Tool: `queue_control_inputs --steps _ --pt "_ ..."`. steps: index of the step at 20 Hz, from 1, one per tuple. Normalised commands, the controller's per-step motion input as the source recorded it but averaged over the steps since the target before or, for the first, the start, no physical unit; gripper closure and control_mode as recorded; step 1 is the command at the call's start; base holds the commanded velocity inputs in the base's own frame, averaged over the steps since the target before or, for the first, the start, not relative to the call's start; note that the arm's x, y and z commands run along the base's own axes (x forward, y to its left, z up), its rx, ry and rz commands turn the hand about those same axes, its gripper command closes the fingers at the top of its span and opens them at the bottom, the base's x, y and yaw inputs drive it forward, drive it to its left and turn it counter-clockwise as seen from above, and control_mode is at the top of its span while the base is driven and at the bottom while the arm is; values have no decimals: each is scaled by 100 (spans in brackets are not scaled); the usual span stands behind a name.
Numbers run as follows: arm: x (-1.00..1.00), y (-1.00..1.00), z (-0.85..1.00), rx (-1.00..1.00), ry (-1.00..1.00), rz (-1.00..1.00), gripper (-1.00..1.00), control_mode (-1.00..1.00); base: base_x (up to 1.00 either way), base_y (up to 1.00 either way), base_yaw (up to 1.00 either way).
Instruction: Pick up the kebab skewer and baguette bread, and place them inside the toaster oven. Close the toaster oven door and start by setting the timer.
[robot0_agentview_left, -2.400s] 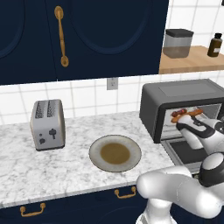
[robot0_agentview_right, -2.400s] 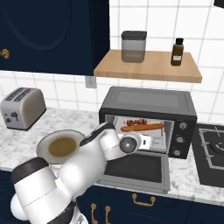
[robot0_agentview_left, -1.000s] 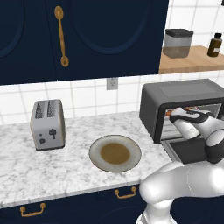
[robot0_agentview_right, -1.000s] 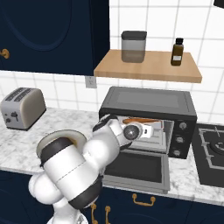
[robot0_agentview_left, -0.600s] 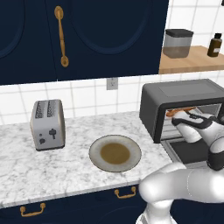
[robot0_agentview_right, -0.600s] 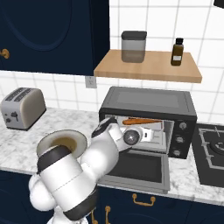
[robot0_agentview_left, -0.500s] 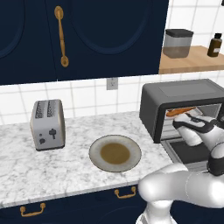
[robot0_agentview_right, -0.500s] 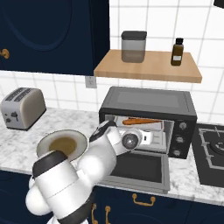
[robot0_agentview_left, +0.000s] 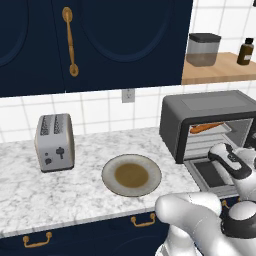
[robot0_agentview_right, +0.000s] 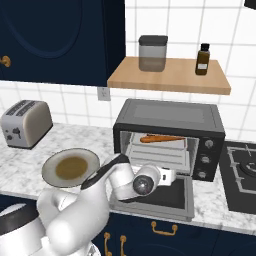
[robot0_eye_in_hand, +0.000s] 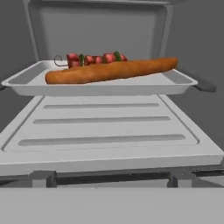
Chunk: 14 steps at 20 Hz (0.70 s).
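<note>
Orange-brown and slender, the baguette bread (robot0_eye_in_hand: 111, 71) lies along the front of the upper tray (robot0_eye_in_hand: 100, 88) inside the toaster oven (robot0_agentview_right: 170, 137), and the kebab skewer (robot0_eye_in_hand: 89, 58) rests just behind it on the same tray, its red chunks showing over the loaf. Both foods are therefore already where the task wants them. The plate (robot0_agentview_left: 131, 175) near the front edge of the counter (robot0_agentview_left: 30, 192) holds neither of them now.

What remains, as I judge it, is the second half: the toaster oven door (robot0_agentview_right: 159, 196) hangs open, folded down flat over the front edge of the counter, and it must be swung up and shut. After that the timer has to be set at one of the small knobs (robot0_agentview_right: 208, 144) on the oven's right side panel.

The gripper (robot0_agentview_right: 167, 176) sits low in front of the oven mouth, just above the lowered door, looking straight into the cavity. Its fingertips appear wide apart at the bottom of the hand view, so the gripper is open; nothing appears to be held. The silver toaster (robot0_agentview_left: 54, 141) stands well apart toward the counter's left end.
</note>
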Motion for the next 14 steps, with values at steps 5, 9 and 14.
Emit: queue_control_inputs --steps 5,9,14 --pt "-59 -26 2 0 1 0 -100 -100 0 0 0" --pt "-38 -23 0 0 5 0 -100 -100 0 0 0" --pt "-33 -22 0 0 5 0 -100 -100 0 0 0"
